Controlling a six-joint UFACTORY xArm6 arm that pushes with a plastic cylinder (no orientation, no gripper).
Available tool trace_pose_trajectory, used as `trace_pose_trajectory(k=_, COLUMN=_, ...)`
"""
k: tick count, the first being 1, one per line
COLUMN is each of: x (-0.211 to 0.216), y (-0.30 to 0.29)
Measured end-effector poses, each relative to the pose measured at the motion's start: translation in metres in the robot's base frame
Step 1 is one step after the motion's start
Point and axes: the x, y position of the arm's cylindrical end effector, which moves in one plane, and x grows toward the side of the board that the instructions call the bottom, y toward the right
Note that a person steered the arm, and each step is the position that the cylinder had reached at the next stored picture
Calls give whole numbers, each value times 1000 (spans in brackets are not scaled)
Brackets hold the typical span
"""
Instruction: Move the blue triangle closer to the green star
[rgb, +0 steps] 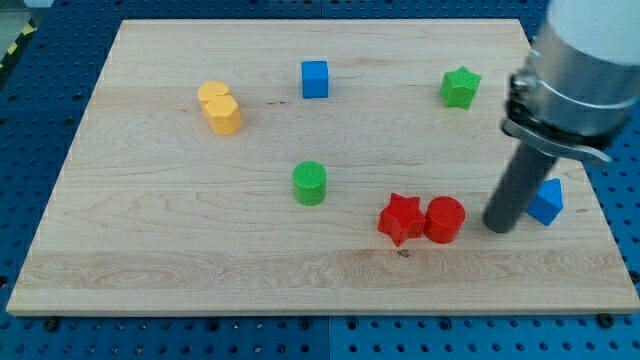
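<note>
My tip (498, 226) sits just left of blue triangle (547, 201), nr touching.

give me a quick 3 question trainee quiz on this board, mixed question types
1. True or false: my tip sits just to the view's left of the blue triangle.
2. Which block touches the red star? A) green cylinder B) red cylinder C) blue cube
3. Fill in: the green star lies toward the view's ____ from the blue triangle.

Key: 1 true; 2 B; 3 top
</note>
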Motion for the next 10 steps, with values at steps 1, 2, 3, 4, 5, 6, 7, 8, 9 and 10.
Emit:
trace_pose_trajectory(k=1, x=19, y=43)
trace_pose_trajectory(k=2, x=8, y=87)
trace_pose_trajectory(k=3, x=-21, y=93)
trace_pose_trajectory(k=4, x=-21, y=93)
trace_pose_trajectory(k=5, x=-21, y=78)
trace_pose_trajectory(k=6, x=-21, y=21)
trace_pose_trajectory(k=7, x=-37, y=-12)
trace_pose_trajectory(k=8, x=-39, y=-12)
trace_pose_trajectory(k=9, x=-39, y=-32)
trace_pose_trajectory(k=10, x=-39, y=-74)
